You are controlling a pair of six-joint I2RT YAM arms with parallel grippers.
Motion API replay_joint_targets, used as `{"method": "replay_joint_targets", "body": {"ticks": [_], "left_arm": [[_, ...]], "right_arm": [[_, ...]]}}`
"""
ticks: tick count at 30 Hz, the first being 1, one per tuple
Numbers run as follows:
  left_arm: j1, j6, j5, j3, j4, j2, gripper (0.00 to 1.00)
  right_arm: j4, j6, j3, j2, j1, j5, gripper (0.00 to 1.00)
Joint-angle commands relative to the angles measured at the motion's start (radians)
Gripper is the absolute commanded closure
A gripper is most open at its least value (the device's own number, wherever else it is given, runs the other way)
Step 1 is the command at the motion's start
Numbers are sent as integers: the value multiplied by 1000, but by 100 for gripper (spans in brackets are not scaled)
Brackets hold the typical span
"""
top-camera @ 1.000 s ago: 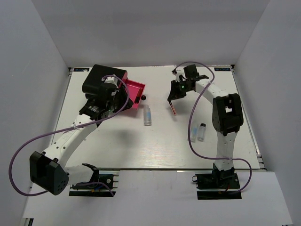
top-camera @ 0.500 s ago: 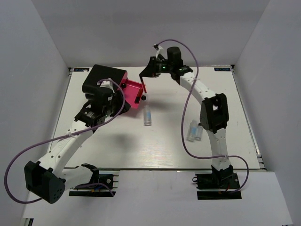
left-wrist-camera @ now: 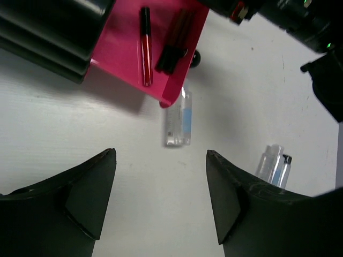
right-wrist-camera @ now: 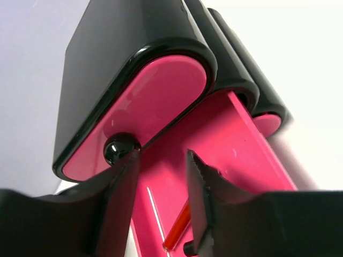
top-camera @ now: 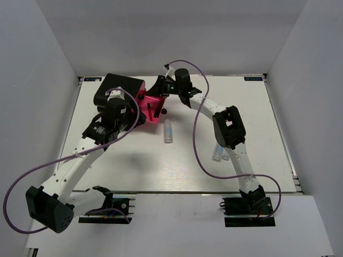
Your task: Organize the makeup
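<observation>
The pink drawer [top-camera: 151,105] stands pulled out of the black box [top-camera: 119,87]. In the left wrist view a slim red stick [left-wrist-camera: 145,45] and two dark sticks [left-wrist-camera: 174,40] lie in the drawer [left-wrist-camera: 123,59]. My right gripper [top-camera: 161,87] hovers over the drawer, open and empty [right-wrist-camera: 162,158], with the red stick [right-wrist-camera: 179,225] lying below it. My left gripper [left-wrist-camera: 159,155] is open and empty above the table, beside the box [top-camera: 115,115]. A clear bottle [top-camera: 168,131] lies just in front of the drawer [left-wrist-camera: 178,115]. Two small bottles [left-wrist-camera: 273,163] [top-camera: 217,152] stand at the right, partly hidden by my right arm.
A black round knob [right-wrist-camera: 120,149] sits on the closed pink drawer front above the open one. Another knob [top-camera: 163,111] is on the open drawer's front. Purple cables loop over both arms. White walls enclose the table on three sides.
My right arm swung left from mid-table to over the pink drawer, carrying a slim stick. Its jaws now stand apart and the stick lies in the drawer. My left arm shifted slightly.
</observation>
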Motion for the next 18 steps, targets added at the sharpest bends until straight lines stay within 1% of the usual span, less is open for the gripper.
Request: {"method": "replay_joint_targets", "body": {"ticks": [1, 3, 5, 6, 8, 9, 10, 11, 12, 13, 14, 15, 17, 18], "left_arm": [[9, 43, -48, 86, 55, 69, 22], [9, 74, -68, 163, 49, 125, 20], [21, 120, -97, 225, 41, 209, 19], [32, 135, -106, 285, 41, 233, 19], [66, 175, -138, 340, 40, 278, 18], [83, 183, -144, 391, 41, 319, 18], [104, 200, -141, 414, 46, 338, 17], [150, 204, -134, 436, 46, 384, 17], [176, 203, -123, 486, 25, 411, 17], [201, 200, -123, 511, 15, 437, 17], [225, 201, -103, 526, 12, 464, 17], [270, 203, -95, 542, 14, 502, 17], [310, 201, -85, 572, 15, 530, 16], [348, 201, -77, 598, 8, 556, 16]], "right_arm": [[64, -23, -9, -34, -10, -12, 53], [58, -32, -9, -50, -17, -21, 49], [44, -58, 0, -70, -22, -41, 50], [41, -61, 3, -82, -24, -52, 54], [40, -87, -15, -126, -36, -75, 63], [40, -101, -29, -145, -47, -82, 74], [35, -116, -71, -168, -51, -87, 79], [17, -172, -89, -209, -59, -85, 91], [-52, -212, -110, -243, -67, -67, 96], [-52, -254, -121, -243, -70, -53, 100], [-127, -295, -135, -273, -76, -41, 100], [-155, -370, -153, -289, -85, -21, 100], [-222, -443, -217, -338, -97, 48, 100], [-235, -508, -242, -350, -99, 98, 100]]}}
